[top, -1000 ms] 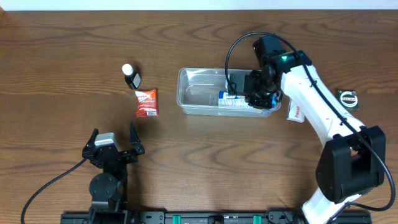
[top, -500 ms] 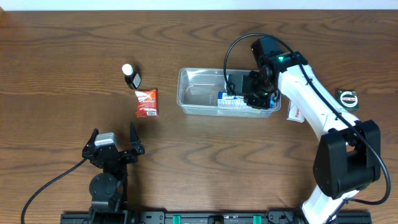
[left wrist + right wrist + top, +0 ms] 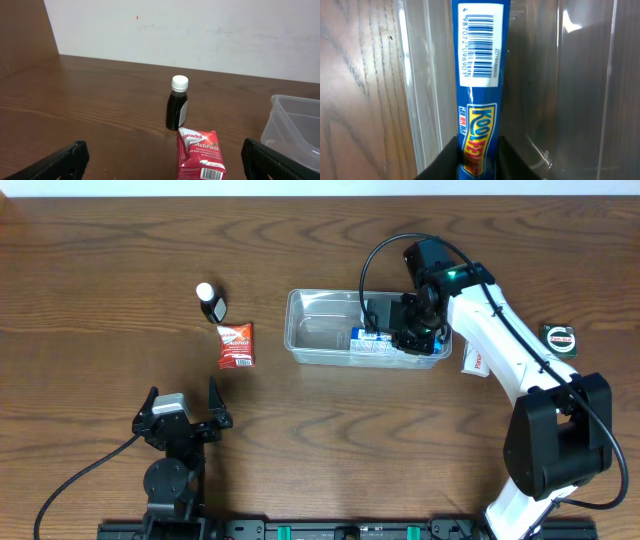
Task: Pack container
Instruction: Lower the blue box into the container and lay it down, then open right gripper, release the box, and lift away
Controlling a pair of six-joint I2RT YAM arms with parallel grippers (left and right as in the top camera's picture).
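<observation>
One clear, rimmed rect. container [image 3: 320, 330] is seen mid-worktop [image 3: 100, 280], right end hidden under the right tool [image 3: 415, 338], set astride a blue pack [image 3: 372, 342] inside; grip can't be told. The left tool [image 3: 183, 402] is spread wide, empty.

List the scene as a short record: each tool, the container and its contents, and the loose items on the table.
left tool: open, empty, on the near side of the table
right tool: inside the container's right end, fingers flanking the blue box; grip unclear
container: clear tub, holds the blue box lying along its near wall
left of container: dark bottle upright, red packet lying flat
right of container: white packet, square dark green box
</observation>
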